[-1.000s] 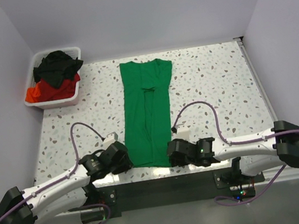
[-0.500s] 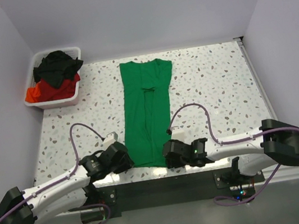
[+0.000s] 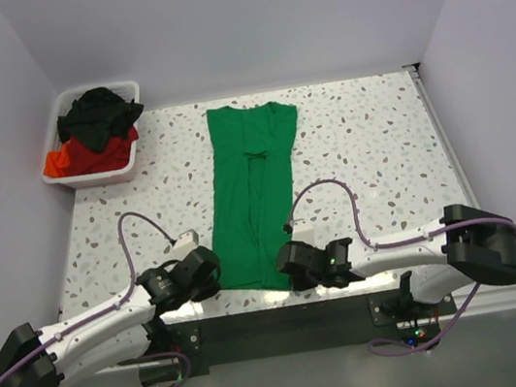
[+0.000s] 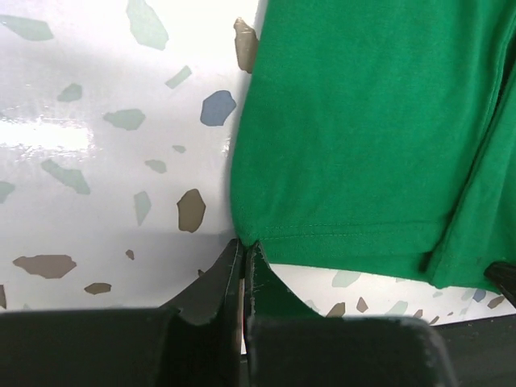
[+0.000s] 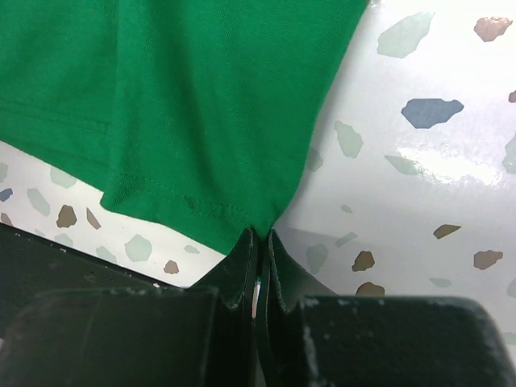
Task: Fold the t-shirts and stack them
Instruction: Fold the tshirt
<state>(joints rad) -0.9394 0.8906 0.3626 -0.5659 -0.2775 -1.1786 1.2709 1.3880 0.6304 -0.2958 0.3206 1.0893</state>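
Note:
A bright green t-shirt [image 3: 255, 189] lies in a long narrow strip down the middle of the speckled table, sleeves folded in, collar at the far end. My left gripper [image 3: 214, 277] is shut on the hem's near left corner [image 4: 246, 239]. My right gripper [image 3: 290, 269] is shut on the hem's near right corner [image 5: 262, 229]. Both pinch the green t-shirt [image 4: 363, 137] [image 5: 185, 105] at the table's near edge. A black t-shirt [image 3: 100, 111] and a red t-shirt [image 3: 81, 159] are heaped in the white bin.
The white plastic bin [image 3: 130, 157] sits at the far left corner of the table. Side walls close in left and right. The table's dark front edge [image 3: 277, 310] runs just in front of both grippers.
Both grippers have gone from open to shut on the near hem corners. The right gripper has slid a little left onto its corner. The shirt's near left corner has moved slightly left.

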